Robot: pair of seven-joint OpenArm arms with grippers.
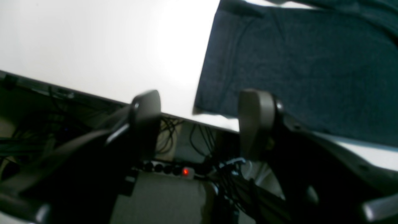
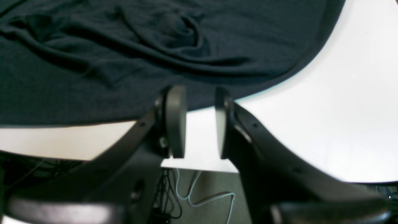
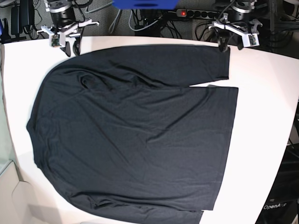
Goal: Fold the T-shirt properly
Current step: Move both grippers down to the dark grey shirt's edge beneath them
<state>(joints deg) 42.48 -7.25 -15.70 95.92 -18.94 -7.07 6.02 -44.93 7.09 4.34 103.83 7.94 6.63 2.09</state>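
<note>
While both arms hang back at the edge, here's the rundown:
Left hand (image 1: 199, 124): fingers spread wide, nothing in them, just off the sleeve cuff.
Right hand (image 2: 200, 123): narrow gap, empty, right at the shirt's edge.
Shirt (image 3: 135, 140): lying spread across the white tabletop (image 3: 266, 93), one sleeve out flat along the far edge.
Handling: looks thin, floppy, light; I'd pinch hems or cuffs, and expect wrinkles to drag.

Your left gripper (image 1: 199, 124) hangs with its jaws spread wide and nothing between the pads (image 1: 255, 124). Your right gripper (image 2: 200, 123) shows a narrower gap, also holding nothing. In the base view both arms sit at the far edge, left gripper (image 3: 232, 41) and right gripper (image 3: 71, 45) pointing down.
</note>
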